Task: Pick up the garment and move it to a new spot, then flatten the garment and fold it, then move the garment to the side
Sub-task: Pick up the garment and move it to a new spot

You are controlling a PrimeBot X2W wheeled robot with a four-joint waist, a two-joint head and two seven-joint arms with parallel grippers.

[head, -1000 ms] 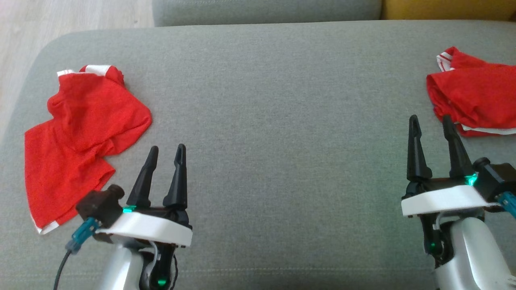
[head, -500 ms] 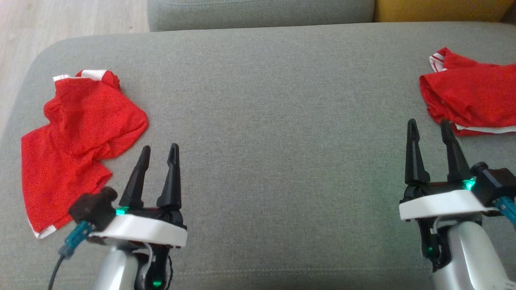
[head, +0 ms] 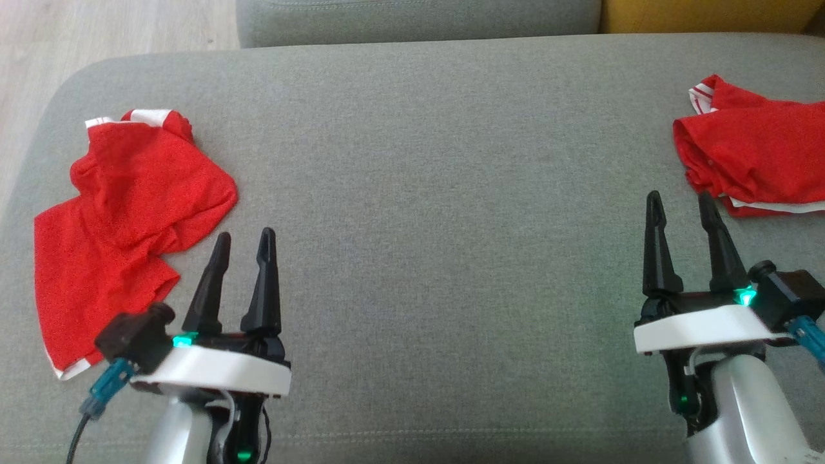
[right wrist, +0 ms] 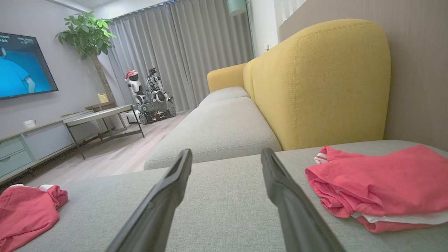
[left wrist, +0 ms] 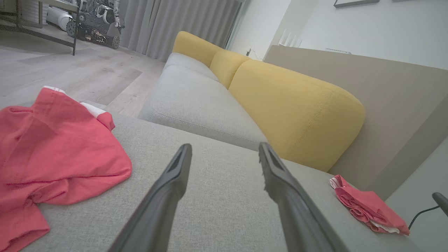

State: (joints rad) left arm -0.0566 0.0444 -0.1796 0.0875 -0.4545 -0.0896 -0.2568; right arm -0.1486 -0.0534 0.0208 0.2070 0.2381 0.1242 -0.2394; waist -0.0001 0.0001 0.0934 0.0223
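Observation:
A crumpled red garment with white trim (head: 122, 225) lies at the left of the grey sofa cushion (head: 438, 212); the left wrist view has it at the left (left wrist: 52, 154). My left gripper (head: 243, 238) is open and empty just right of its lower edge, apart from it. A folded red garment (head: 754, 154) lies at the cushion's far right, also seen in the right wrist view (right wrist: 381, 185). Open and empty, my right gripper (head: 678, 200) has its fingertips just short of that bundle's near corner.
A second grey cushion (head: 419, 19) and a yellow backrest (head: 702, 16) lie beyond the cushion's far edge. Wooden floor (head: 97, 32) lies past the rounded left end. The right wrist view holds a TV (right wrist: 21, 66), a low table (right wrist: 101, 117) and a parked robot (right wrist: 150, 94).
The head camera has shifted a little. The right gripper has drawn back slightly toward the near edge, the left one drifting left; both stay open. The garments have not moved.

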